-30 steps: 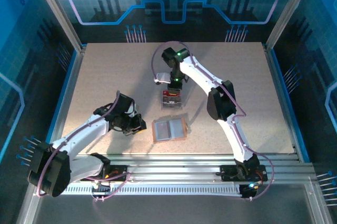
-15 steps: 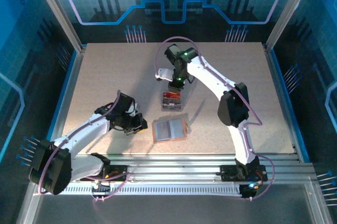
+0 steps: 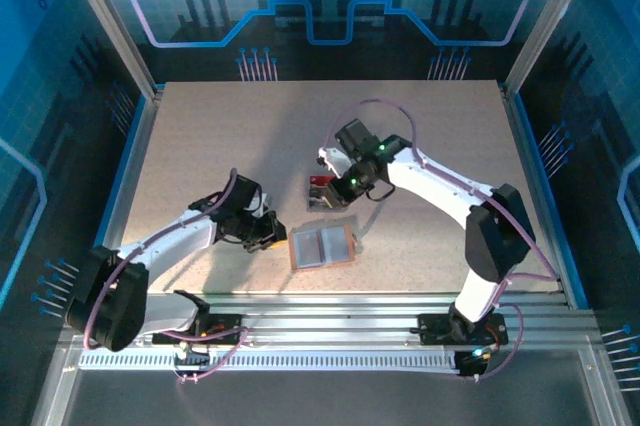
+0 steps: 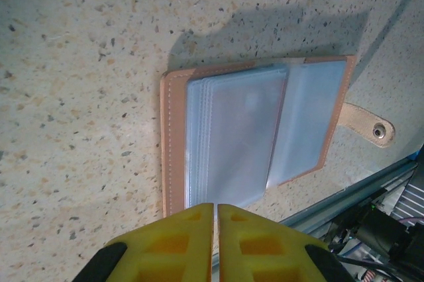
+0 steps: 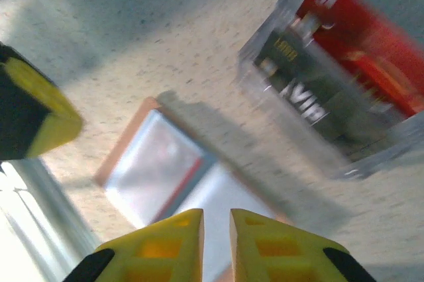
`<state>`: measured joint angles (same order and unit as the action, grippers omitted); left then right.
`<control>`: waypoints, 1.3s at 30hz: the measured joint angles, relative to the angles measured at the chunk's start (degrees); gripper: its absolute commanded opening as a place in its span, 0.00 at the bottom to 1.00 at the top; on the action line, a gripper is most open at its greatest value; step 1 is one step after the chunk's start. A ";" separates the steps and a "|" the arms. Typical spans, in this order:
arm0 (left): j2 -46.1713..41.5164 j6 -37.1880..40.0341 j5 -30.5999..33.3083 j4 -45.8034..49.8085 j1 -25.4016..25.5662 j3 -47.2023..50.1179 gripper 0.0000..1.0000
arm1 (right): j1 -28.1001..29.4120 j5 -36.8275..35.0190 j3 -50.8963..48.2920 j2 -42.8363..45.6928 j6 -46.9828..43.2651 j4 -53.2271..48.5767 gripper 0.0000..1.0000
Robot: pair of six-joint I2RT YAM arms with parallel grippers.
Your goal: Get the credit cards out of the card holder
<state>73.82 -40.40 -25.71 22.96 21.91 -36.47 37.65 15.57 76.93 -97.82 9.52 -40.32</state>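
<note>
Lying open and flat on the surface (image 3: 200,146), the card holder (image 3: 322,246) sits just right of the left claw (image 4: 215,209) (jaws pressed together, empty), its fold running front-to-back, while the right claw (image 5: 216,216), nearly closed and empty, hovers just beyond.

card holder (image 4: 173,163) salmon-pink, pockets (image 4: 238,136) pale-blue | table (image 4: 79,96) speckled beige | credit card (image 5: 351,37) red

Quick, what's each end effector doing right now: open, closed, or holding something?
Left end effector: closed, holding nothing.
Right end effector: almost closed, a narrow gap left, holding nothing.
</note>
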 measured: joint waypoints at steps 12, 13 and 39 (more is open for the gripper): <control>2.36 -0.46 -2.01 -3.80 0.00 0.20 0.07 | 6.05 9.18 -17.90 5.84 30.34 21.00 0.14; 2.62 -0.68 -2.21 -4.24 0.00 0.33 0.06 | 6.60 9.49 -17.90 5.25 31.30 22.05 0.14; 9.53 -1.27 -4.02 -8.63 0.76 2.14 0.02 | 12.13 9.11 -14.95 -8.09 36.94 24.59 0.24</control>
<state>83.35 -41.67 -29.74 14.33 22.68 -34.33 49.78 24.69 61.98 -105.91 46.46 -15.73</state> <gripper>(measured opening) 0.040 0.221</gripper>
